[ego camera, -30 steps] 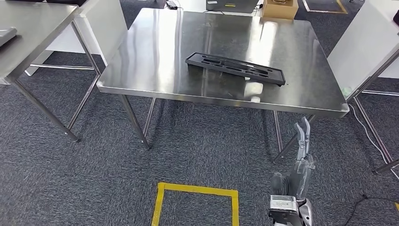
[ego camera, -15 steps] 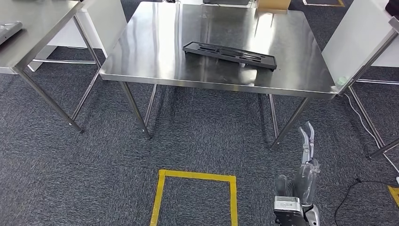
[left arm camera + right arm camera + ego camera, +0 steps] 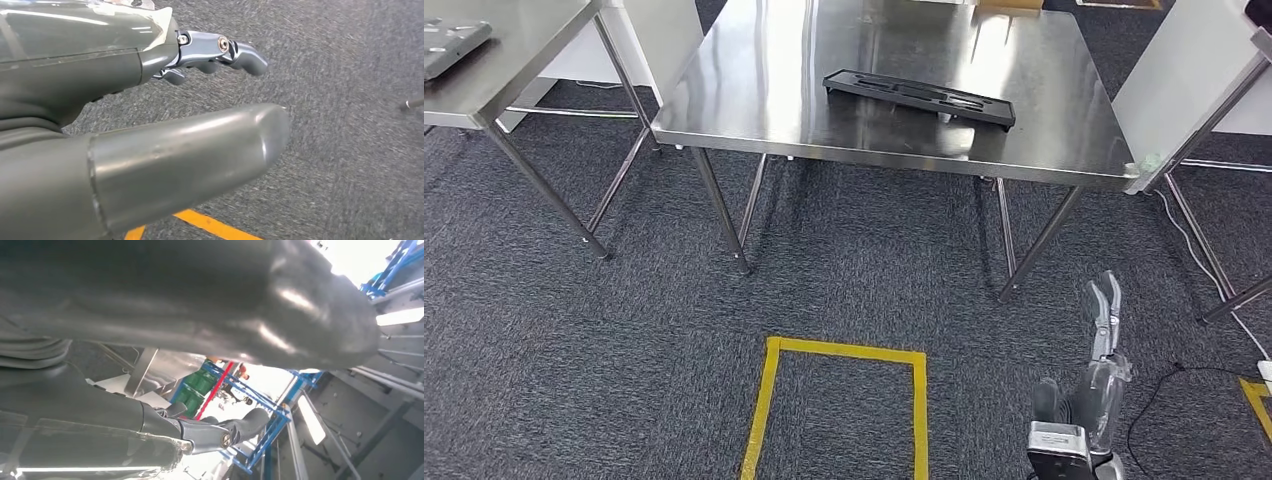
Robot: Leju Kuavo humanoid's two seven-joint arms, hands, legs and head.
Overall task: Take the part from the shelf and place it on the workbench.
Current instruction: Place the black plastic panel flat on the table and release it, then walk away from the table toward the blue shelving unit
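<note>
Dark grey, coarse-looped carpet (image 3: 624,350) covers the floor. On it stands a square bench (image 3: 754,90) with a polished, mirror-bright steel top and slim tubular legs. A second steel bench (image 3: 504,45) stands to its left, with a flat grey object resting at its edge. Yellow tape (image 3: 769,400) marks an open rectangle on the carpet in front of the bench. The part (image 3: 919,97), a long, flat black moulded tray with shallow cut-out recesses, lies on the bench top toward its right front, set slightly askew. The right robot hand (image 3: 1096,375) is held raised in front of the bench, pointing upward, silver fingers straight and holding nothing. The left robot hand (image 3: 150,110) hangs over the carpet, smooth grey thumb extended, metal fingers lightly bent and apart, empty.
</note>
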